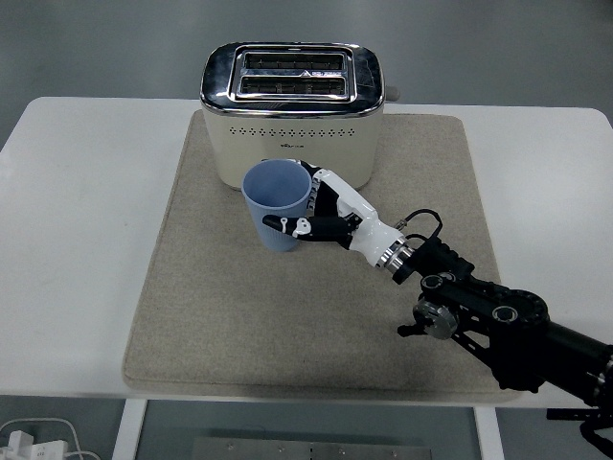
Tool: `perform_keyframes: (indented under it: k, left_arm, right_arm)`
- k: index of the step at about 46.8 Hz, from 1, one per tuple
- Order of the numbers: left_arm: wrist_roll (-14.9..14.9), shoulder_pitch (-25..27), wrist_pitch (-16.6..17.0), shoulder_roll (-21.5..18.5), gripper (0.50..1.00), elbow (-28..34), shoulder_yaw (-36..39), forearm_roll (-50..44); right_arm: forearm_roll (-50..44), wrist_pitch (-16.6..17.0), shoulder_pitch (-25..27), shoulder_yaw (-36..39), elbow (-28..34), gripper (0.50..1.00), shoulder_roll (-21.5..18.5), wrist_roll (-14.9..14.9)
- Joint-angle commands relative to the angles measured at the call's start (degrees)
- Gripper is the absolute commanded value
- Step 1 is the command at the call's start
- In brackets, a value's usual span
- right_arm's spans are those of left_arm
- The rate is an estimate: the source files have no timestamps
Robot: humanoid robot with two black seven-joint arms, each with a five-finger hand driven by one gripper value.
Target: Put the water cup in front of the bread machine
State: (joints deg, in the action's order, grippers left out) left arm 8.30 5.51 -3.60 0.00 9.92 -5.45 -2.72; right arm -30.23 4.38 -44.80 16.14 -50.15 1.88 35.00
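The right hand [321, 216] is clamping the blue plastic cup [277, 205] around its side before the toaster [292, 105], seemingly light, rigid and slightly slippery.

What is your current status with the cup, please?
Right hand shut on light blue plastic cup. Cup upright, before cream toaster, over beige mat. Left hand unseen. Nothing obstructing.

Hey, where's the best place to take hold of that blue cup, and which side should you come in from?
Grip the blue cup around its side wall, coming from the right, as the right robot hand does. It stands upright with its mouth open and shows no handle, so the smooth round wall suits a wrap. The toaster close behind blocks the back.
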Motion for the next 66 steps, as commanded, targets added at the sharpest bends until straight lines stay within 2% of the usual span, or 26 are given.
perform_keyframes:
  k: [1, 16, 20, 28, 36, 43, 46, 50, 66]
  left_arm:
    - [-0.03, 0.03, 0.00, 0.00, 1.000, 0.01, 0.00, -0.01]
    - [0.05, -0.06, 0.00, 0.00, 1.000, 0.01, 0.00, -0.01]
    - [0.05, -0.06, 0.00, 0.00, 1.000, 0.01, 0.00, -0.01]
    - [0.05, -0.06, 0.00, 0.00, 1.000, -0.08, 0.00, -0.01]
    - [0.05, 0.03, 0.00, 0.00, 1.000, -0.08, 0.00, -0.01]
    - [-0.03, 0.03, 0.00, 0.00, 1.000, -0.08, 0.00, -0.01]
    - [-0.03, 0.03, 0.00, 0.00, 1.000, -0.08, 0.00, -0.01]
    - [0.05, 0.03, 0.00, 0.00, 1.000, -0.08, 0.00, -0.01]
    - [0.05, 0.03, 0.00, 0.00, 1.000, -0.08, 0.00, -0.01]
  right_arm:
    - [-0.01, 0.54, -0.29, -0.23, 1.98, 0.537, -0.30, 0.00]
    - [-0.01, 0.63, -0.47, -0.23, 3.21, 0.543, -0.83, 0.00]
    - [-0.01, 0.55, -0.38, -0.15, 3.21, 0.576, -0.91, 0.00]
    - [-0.01, 0.55, -0.38, -0.23, 4.09, 0.678, -1.35, 0.00]
    - [-0.01, 0.37, -0.20, -0.23, 4.53, 0.725, -1.79, 0.00]
    - [-0.01, 0.11, -0.12, -0.23, 4.53, 0.793, -1.88, 0.00]
    - [-0.01, 0.02, -0.12, -0.15, 4.53, 0.860, -1.88, 0.00]
    - [-0.01, 0.02, -0.12, -0.15, 4.53, 0.895, -1.88, 0.00]
    - [-0.01, 0.02, 0.32, -0.15, 4.53, 0.924, -1.88, 0.00]
